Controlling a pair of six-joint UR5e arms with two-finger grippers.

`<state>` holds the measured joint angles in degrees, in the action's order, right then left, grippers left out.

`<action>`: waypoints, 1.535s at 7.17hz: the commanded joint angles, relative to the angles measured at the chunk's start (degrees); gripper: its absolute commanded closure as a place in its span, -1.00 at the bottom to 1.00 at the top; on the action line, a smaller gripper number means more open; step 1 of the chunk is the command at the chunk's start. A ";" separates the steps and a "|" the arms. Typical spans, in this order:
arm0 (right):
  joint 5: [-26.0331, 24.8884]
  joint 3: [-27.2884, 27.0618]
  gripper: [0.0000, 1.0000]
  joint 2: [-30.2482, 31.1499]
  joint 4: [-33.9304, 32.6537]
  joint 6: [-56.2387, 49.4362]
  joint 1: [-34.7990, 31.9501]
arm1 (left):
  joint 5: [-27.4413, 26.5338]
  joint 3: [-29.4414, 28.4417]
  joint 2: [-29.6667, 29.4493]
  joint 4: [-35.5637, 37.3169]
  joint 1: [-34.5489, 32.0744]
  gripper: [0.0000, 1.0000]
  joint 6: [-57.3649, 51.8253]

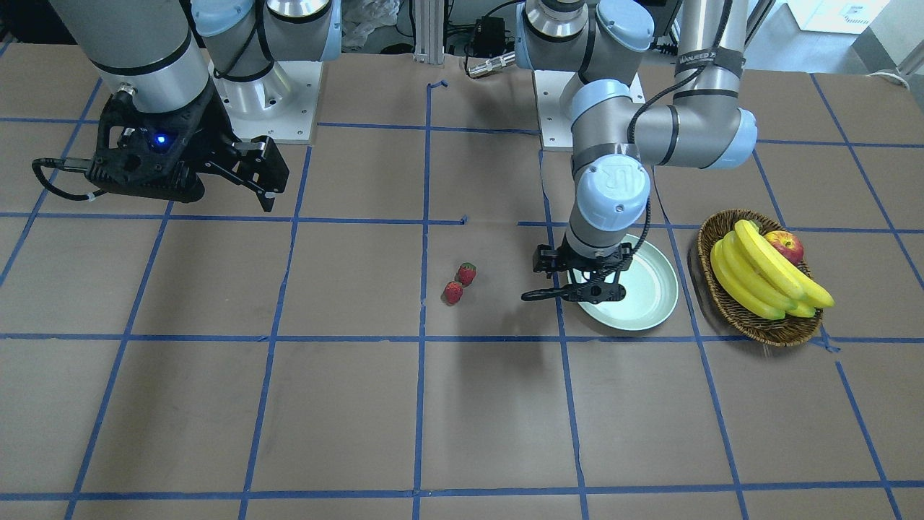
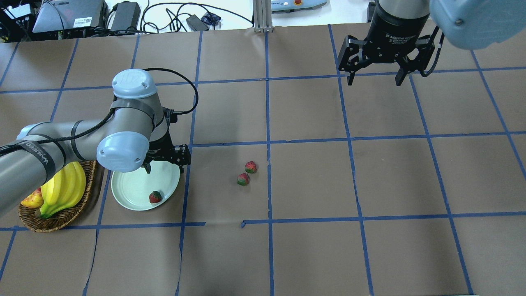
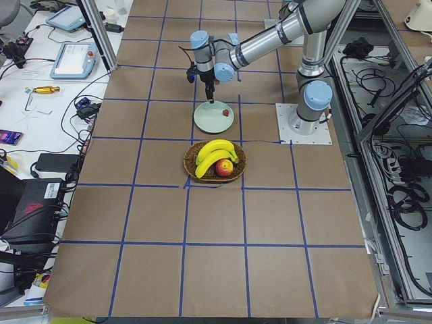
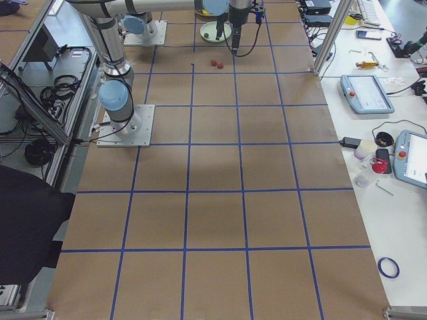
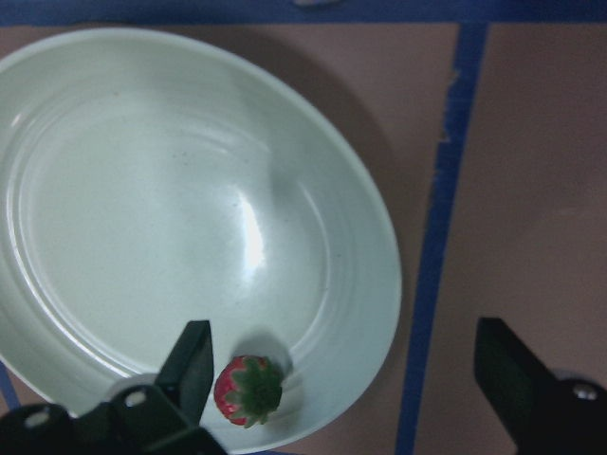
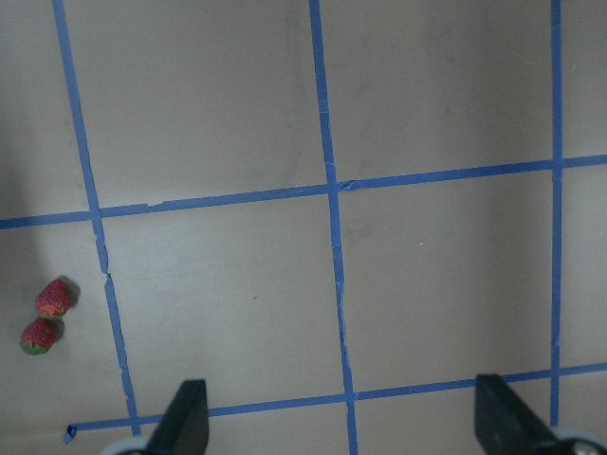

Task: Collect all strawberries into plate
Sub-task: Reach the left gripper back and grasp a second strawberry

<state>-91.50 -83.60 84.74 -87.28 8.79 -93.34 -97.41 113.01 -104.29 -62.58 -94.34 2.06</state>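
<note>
My left fingers [image 5: 194, 365] stand wide apart, empty, over the plate [image 2: 127, 191], where 1 strawberry [image 2: 155, 197] lies near the rim. 2 strawberries [image 2: 247, 173] sit close together on the table [image 2: 370, 185]. My right fingers [image 2: 400, 78], open and empty, hover well apart. Next I should take 1 berry cleanly without nudging its neighbour.

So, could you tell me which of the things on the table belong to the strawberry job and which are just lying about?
Part of the job:
- strawberry in the plate
- two loose strawberries on the table
- plate
- left gripper, open above the plate

Just lying about:
- wicker basket
- bananas
- apple
- right gripper, open, hanging apart from the fruit
</note>
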 commanded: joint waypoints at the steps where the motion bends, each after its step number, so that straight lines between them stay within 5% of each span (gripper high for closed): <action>1: 0.00 -0.07 -1.00 -0.02 0.00 0.00 0.00 | 0.46 -1.48 -1.17 3.06 -8.37 -0.90 5.01; 3: 0.00 -0.07 -1.00 -0.02 0.00 0.00 0.00 | 4.65 -1.48 -3.02 7.54 -14.36 -0.81 7.34; 7: 0.00 -0.07 -1.00 -0.19 0.00 0.00 0.00 | 6.62 -1.30 -7.15 8.97 -14.73 -0.59 7.43; 11: 0.00 0.02 -1.00 -0.11 0.00 0.00 0.00 | 8.46 -1.48 -7.95 9.05 -14.91 0.45 8.05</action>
<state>-91.49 -83.66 84.63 -87.28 8.79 -93.34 -89.20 111.67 -112.17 -53.54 -109.24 10.02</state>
